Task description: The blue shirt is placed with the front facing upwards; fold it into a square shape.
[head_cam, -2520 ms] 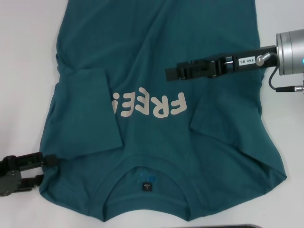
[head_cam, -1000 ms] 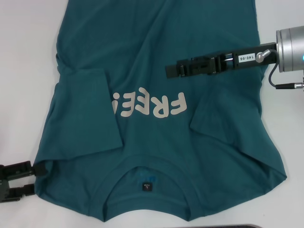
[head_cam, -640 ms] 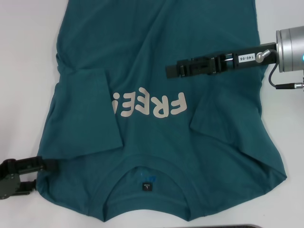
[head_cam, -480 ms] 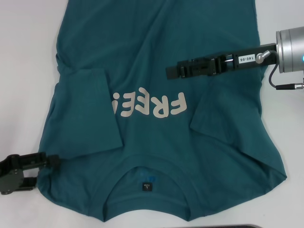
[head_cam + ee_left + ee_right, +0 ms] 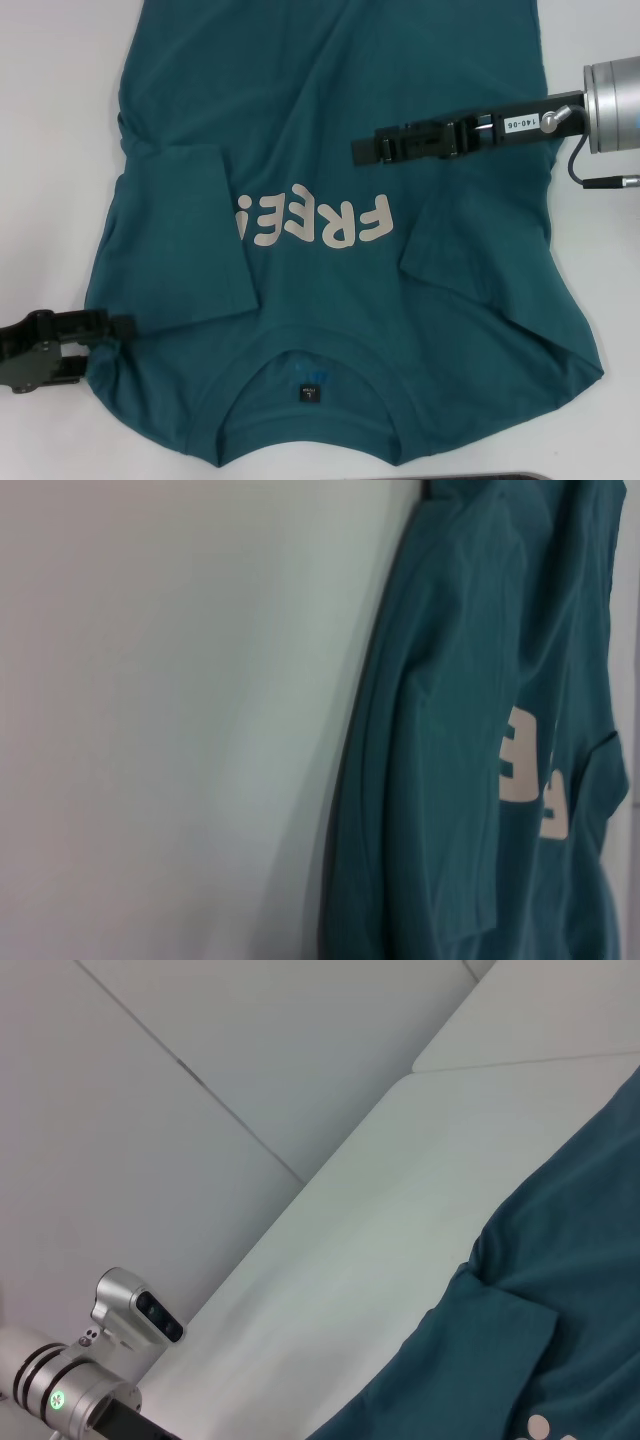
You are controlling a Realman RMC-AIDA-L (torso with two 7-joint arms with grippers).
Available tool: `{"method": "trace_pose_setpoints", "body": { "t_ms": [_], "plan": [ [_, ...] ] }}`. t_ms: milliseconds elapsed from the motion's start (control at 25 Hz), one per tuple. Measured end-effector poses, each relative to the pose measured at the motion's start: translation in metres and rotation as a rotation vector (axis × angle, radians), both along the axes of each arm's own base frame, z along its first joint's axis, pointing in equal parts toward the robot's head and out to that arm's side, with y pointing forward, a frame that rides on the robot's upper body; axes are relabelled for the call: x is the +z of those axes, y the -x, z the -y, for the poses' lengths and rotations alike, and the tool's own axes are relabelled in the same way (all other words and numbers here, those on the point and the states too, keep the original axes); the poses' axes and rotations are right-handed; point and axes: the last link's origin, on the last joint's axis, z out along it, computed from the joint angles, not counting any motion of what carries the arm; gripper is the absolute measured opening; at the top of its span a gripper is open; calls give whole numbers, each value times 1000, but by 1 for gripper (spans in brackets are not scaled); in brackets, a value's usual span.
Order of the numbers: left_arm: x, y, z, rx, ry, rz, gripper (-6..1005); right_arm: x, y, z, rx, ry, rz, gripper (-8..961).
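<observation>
Head view shows the blue shirt [image 5: 340, 230] spread front-up on the white table [image 5: 50, 150], collar nearest the robot, "FREE" lettering across the chest, and both short sleeves already folded in over the body. The left gripper [image 5: 112, 338] sits at the shirt's near-left shoulder edge, its upper finger lying across the fabric while the lower one looks tucked at or under the hem; whether cloth is actually pinched between them I cannot tell. The right gripper [image 5: 360, 151] hangs over the chest on the right side above the lettering, seen edge-on, so how far it is parted cannot be told, but it is gripping nothing.

The main risk, as I judge it, is a shallow hold at the left shoulder: if only the edge is caught, the cloth could slip out on lifting and the fold would collapse. Catching only one layer would drag the tucked sleeve [image 5: 190, 230] open again. With the two arms at uneven spots, pulling one side alone could skew the shirt and leave a crooked rather than square result.
</observation>
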Motion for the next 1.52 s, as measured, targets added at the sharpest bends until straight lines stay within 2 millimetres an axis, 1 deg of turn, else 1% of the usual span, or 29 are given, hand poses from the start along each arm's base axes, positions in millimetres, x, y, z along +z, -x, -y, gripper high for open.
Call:
{"method": "trace_pose_setpoints", "body": {
  "t_ms": [120,320,560,680,760,920,1080,1200,1320,1440,1520],
  "plan": [
    [-1,-6,-3,-33,20,-33,862,1,0,0,-5,0,-2,853],
    [-1,-10,-5,-46,30,-35,662,1,-1,0,-8,-1,-2,852],
    [1,-10,-6,-47,24,-26,450,1,0,-1,-8,-2,-1,853],
    [2,-10,-6,-47,23,-26,210,1,0,-1,-8,-2,-1,853],
    [3,-11,-6,-51,24,-22,181,0,-1,-1,-10,0,-2,854],
    [5,-18,-2,-103,27,23,123,0,-1,0,-19,8,-5,854],
    [8,-21,0,-136,21,33,65,6,-8,0,-45,13,10,854],
    [9,-20,1,-148,17,29,65,16,-22,0,-97,24,62,853],
    [10,-18,0,-158,5,14,66,30,-40,3,-167,65,156,853],
    [10,-16,-3,-157,-13,-7,66,48,-52,13,-207,143,205,853],
    [10,-15,-6,-159,-22,-17,66,59,-56,21,-209,187,207,853]
  ]
}}
